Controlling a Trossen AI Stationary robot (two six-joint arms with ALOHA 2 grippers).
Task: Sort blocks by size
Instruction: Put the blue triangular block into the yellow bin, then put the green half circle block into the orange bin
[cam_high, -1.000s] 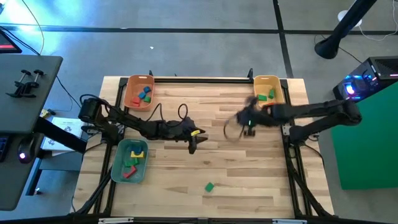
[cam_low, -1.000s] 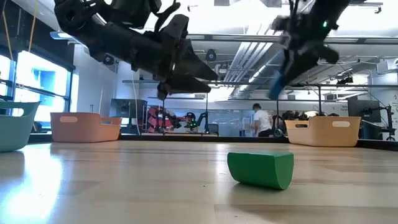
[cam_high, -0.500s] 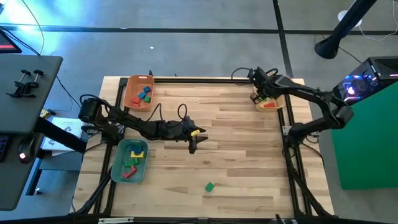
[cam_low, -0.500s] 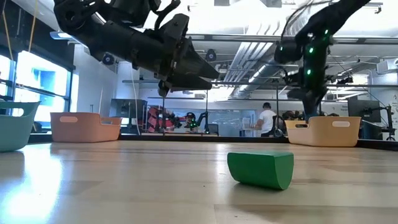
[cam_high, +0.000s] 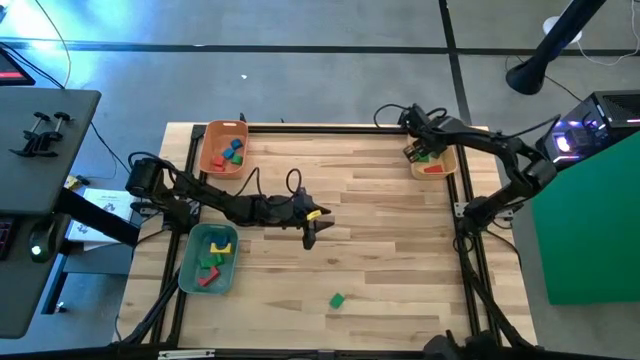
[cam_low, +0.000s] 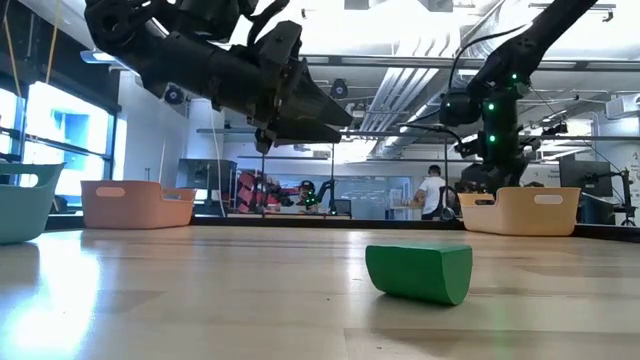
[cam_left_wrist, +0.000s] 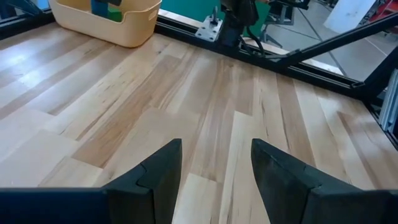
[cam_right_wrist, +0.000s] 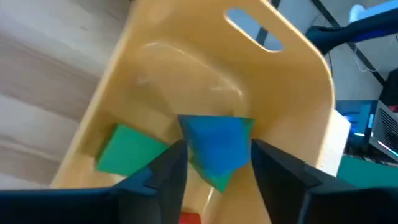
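Note:
My right gripper (cam_high: 418, 152) is at the table's far right, over the yellow tray (cam_high: 445, 131), opening around a blue block (cam_right_wrist: 214, 144). A green block (cam_right_wrist: 127, 151) and a red one (cam_high: 432, 168) lie in that tray. Another green block (cam_high: 337, 300) lies on its side on the bare wood near the front edge; it also shows in the low view (cam_low: 419, 272). My left gripper (cam_high: 309, 238) hangs open and empty above the middle of the table, its fingers apart in the left wrist view (cam_left_wrist: 216, 168). My right gripper no longer pinches the blue block between its two fingers. The fingers come from above, pointing down into the yellow tray. The block reaches past the fingertips. Whether its underside touches the green block below it, I cannot tell.
An orange tray (cam_high: 212, 135) with several blocks stands at the far left, and a teal tray (cam_high: 190, 262) with several blocks at the near left. Black rails run along the table's edges. A person walks in the room beyond (cam_low: 432, 192).
My right gripper has gone from above the middle of the table toward the far right corner with the blue block and now stands over the yellow tray, lower than before.

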